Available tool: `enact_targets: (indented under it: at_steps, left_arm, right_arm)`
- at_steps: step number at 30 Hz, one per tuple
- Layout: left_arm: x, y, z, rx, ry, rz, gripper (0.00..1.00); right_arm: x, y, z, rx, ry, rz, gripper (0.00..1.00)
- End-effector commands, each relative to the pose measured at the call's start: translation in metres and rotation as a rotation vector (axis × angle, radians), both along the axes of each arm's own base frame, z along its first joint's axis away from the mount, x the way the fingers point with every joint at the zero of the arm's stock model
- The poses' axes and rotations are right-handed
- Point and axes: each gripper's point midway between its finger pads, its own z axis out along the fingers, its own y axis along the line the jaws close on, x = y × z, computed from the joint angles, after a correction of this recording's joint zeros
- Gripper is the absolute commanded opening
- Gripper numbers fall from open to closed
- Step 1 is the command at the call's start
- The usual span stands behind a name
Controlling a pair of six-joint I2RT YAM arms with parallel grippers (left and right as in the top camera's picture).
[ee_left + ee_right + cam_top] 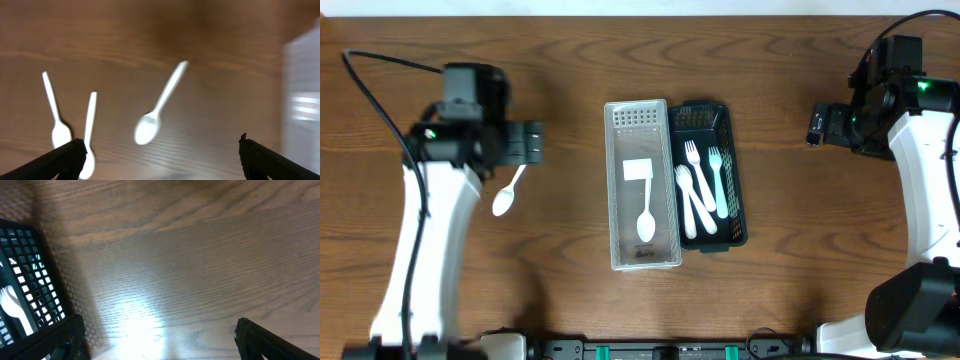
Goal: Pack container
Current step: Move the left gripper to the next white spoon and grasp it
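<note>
Cutlery is the cargo. From overhead, the clear container (611, 200) sits at the table's centre with a packed spoon (646, 218) inside. It touches the black basket (740, 200) of forks and spoons on the side toward the right edge. A loose spoon (508, 192) lies toward the left edge, just beside the left gripper (533, 143), with its bowl toward the robot's edge and its handle slanting up at the fingers. The left arm is by far the nearer. The right gripper (816, 125) is well apart, near the right edge.

In the left wrist view the jaws are spread wide and empty. The loose spoon lies slanted on the wood between them, and two further spoons (56, 125) lie off to one side. The container is a pale blur at the frame edge, so any carry probably runs that way.

In the right wrist view the jaws are spread and empty over bare wood, with the basket's corner beside them.
</note>
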Motion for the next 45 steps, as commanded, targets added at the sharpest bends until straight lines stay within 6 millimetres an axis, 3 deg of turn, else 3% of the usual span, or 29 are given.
enact_targets:
  at_steps: [1,8,13,22,32,35,39,45]
  left_arm:
    - [0.010,0.011,-0.037,-0.023,0.105,-0.112,1.00]
    - [0.015,0.026,-0.121,-0.049,0.314,-0.126,1.00]
    - [0.016,0.026,-0.159,-0.060,0.393,-0.143,1.00]
    - [0.010,0.026,-0.189,-0.075,0.467,-0.143,1.00]
    - [0.005,0.025,-0.199,-0.083,0.502,-0.142,0.98]
    - [0.003,0.025,-0.199,-0.084,0.508,-0.142,0.85]
    - [0.002,0.025,-0.199,-0.086,0.512,-0.138,0.54]
    - [0.000,0.024,-0.199,-0.087,0.519,-0.138,0.30]
  right_arm:
    - [-0.001,0.000,-0.002,0.008,0.006,-0.014,0.99]
    - [-0.001,0.000,-0.002,0.008,0.006,-0.014,0.99]
    - [-0.001,0.000,-0.002,0.008,0.007,-0.014,0.99]
    - [-0.001,0.000,-0.002,0.008,0.006,-0.015,0.99]
    - [-0.001,0.000,-0.002,0.008,0.007,-0.014,0.99]
    - [-0.001,0.000,-0.002,0.008,0.006,-0.015,0.99]
    - [-0.001,0.000,-0.002,0.008,0.006,-0.015,0.99]
    - [-0.001,0.000,-0.002,0.008,0.006,-0.015,0.99]
